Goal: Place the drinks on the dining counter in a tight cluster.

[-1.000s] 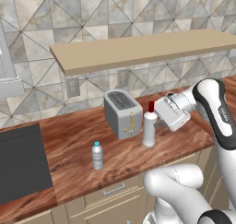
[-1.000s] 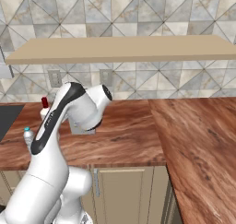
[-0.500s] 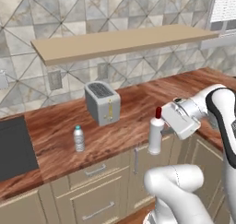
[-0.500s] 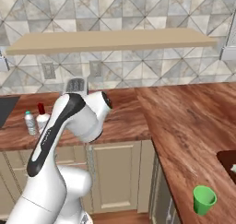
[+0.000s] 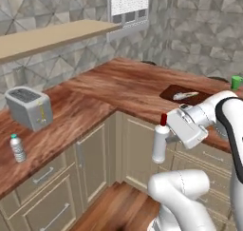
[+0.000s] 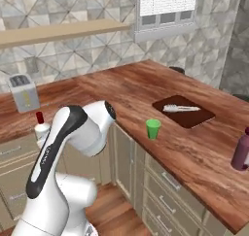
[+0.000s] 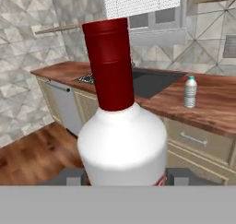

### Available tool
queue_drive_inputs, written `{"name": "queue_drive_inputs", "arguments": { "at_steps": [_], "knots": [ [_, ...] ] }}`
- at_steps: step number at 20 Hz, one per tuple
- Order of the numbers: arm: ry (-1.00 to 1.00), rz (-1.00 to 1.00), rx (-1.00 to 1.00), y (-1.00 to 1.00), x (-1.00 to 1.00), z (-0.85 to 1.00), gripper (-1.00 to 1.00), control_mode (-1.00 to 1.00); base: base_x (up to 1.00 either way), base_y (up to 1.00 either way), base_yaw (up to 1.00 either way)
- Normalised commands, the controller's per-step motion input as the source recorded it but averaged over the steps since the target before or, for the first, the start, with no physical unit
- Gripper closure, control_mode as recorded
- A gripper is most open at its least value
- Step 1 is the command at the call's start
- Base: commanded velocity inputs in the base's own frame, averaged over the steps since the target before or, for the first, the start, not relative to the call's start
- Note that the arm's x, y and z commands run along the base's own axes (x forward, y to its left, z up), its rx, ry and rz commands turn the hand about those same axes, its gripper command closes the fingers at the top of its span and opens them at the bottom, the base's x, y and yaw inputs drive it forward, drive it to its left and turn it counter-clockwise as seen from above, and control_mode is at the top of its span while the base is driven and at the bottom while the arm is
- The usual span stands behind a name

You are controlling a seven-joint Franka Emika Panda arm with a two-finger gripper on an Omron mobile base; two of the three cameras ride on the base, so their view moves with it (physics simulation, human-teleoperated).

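While the gripper (image 5: 167, 139) clasps the white bottle (image 5: 159, 142) upright above the floor, the clear bottle (image 5: 18, 148) stands beside the toaster (image 5: 28, 107). The purple bottle (image 6: 241, 149) stands on the dining counter (image 6: 204, 147), well apart from the green cup (image 6: 153, 129).

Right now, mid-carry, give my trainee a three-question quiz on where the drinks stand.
1. True or false: the gripper holds the white bottle upright.
2. Which drink stands near the toaster?
A. purple bottle
B. clear bottle
C. green cup
3. Fill in: the purple bottle stands on the counter to the ___ of the cutting board, as the right base view shows it.

Key: 1 true. 2 B, the clear bottle. 3 right.
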Motion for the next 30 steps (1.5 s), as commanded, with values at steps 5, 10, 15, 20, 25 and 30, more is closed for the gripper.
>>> {"name": "queue_drive_inputs", "arguments": {
  "at_steps": [5,10,15,20,25,30],
  "knots": [
    [0.0,0.0,0.0,0.0,0.0,0.0,1.0,1.0,-0.74,0.06,-0.78],
    [0.0,0.0,0.0,0.0,0.0,0.0,1.0,1.0,-0.8,-0.17,-0.46],
    [0.0,0.0,0.0,0.0,0.0,0.0,1.0,1.0,-0.52,-0.95,-0.08],
    [0.0,0.0,0.0,0.0,0.0,0.0,1.0,1.0,-0.43,-0.98,-0.04],
    [0.0,0.0,0.0,0.0,0.0,0.0,1.0,1.0,-0.09,-0.92,0.0],
    [0.0,0.0,0.0,0.0,0.0,0.0,1.0,1.0,0.7,-0.94,0.03]
  ]
}}
